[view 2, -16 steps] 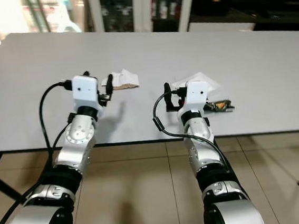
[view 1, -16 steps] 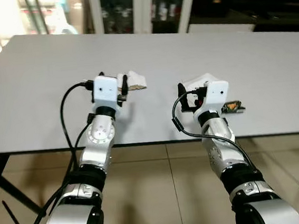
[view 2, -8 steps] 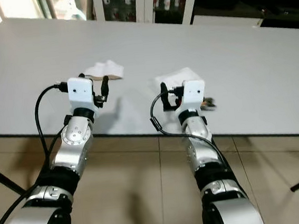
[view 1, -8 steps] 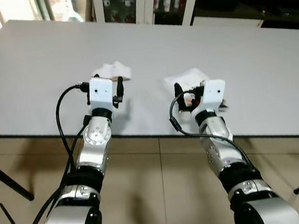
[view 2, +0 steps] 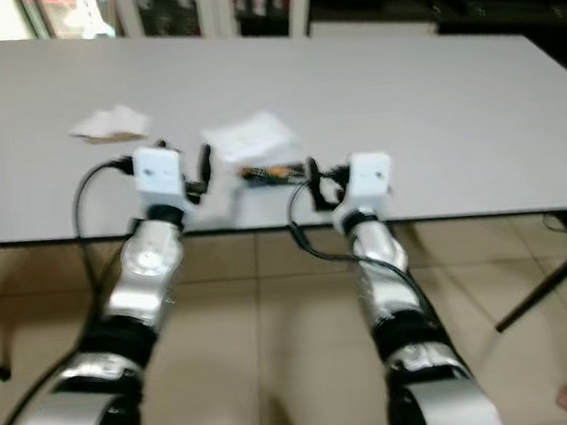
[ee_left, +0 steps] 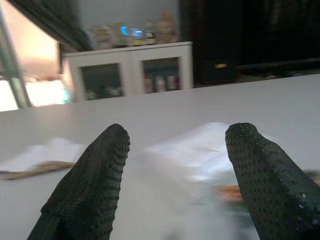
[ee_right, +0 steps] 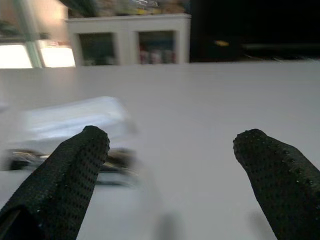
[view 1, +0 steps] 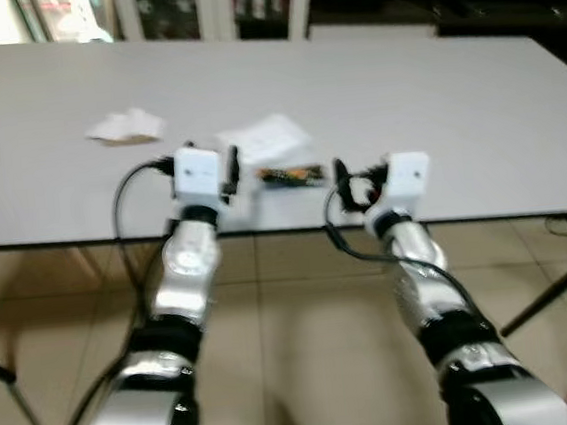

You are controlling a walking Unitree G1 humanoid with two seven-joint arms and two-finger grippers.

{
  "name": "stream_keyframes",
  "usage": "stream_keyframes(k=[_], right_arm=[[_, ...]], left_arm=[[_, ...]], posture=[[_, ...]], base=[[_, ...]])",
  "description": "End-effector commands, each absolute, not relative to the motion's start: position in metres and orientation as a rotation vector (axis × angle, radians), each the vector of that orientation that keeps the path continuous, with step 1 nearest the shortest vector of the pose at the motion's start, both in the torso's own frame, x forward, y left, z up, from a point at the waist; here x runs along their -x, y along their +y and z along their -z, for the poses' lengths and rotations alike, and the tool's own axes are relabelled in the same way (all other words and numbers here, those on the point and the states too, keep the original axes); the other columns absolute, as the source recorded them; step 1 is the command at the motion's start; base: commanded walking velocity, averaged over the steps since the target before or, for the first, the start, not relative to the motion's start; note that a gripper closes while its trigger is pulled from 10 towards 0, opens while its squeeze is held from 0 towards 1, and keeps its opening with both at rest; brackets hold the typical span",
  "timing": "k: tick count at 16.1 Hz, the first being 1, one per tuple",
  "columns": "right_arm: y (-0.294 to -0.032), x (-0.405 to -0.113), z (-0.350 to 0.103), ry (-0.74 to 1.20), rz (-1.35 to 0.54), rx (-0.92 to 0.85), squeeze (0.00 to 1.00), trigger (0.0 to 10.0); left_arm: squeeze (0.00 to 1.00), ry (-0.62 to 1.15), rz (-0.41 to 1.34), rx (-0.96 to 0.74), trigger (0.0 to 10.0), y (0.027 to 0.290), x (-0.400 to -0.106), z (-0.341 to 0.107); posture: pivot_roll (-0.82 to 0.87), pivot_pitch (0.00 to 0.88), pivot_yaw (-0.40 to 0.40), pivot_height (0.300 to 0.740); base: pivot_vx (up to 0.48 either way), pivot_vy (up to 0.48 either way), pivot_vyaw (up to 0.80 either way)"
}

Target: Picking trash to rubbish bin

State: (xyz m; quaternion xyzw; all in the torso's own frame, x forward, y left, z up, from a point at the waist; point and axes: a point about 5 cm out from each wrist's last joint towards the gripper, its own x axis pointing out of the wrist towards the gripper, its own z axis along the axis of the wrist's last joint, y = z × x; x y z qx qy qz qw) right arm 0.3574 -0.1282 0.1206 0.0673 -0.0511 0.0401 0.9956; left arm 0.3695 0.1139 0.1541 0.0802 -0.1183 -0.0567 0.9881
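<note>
Both eye views are smeared by motion, so the small dark wrapper (view 1: 290,176) between the two grippers shows no readable print. In the left wrist view, ahead of the left gripper (ee_left: 177,150), the white paper (ee_left: 210,145) melts into a blur (an orange smudge beside it). The right gripper (ee_right: 170,150) is cropped at its fingers' bases.

Motion blur is seen across every view (the wrist views worst). Bright light is admitted from the far left, while the far right is left dark.
</note>
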Motion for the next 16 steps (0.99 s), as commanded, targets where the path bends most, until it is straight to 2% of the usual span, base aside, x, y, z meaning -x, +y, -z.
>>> stream_keyframes(k=[1,16], right_arm=[[-0.1268,-0.3595,-0.1267,-0.121,-0.085,-0.142,0.0,10.0],[-0.1258,-0.3586,-0.1244,-0.111,-0.09,-0.142,0.0,10.0]], left_arm=[[0.0,-0.242,0.111,-0.165,10.0,0.1167,-0.3708,-0.1569],[0.0,-0.237,0.104,-0.163,10.0,0.119,-0.3691,-0.154]], posture=[[-0.06,0.049,-0.078,0.74],[-0.04,0.044,-0.087,0.74]], base=[[0.0,0.0,0.0],[0.0,0.0,0.0]])
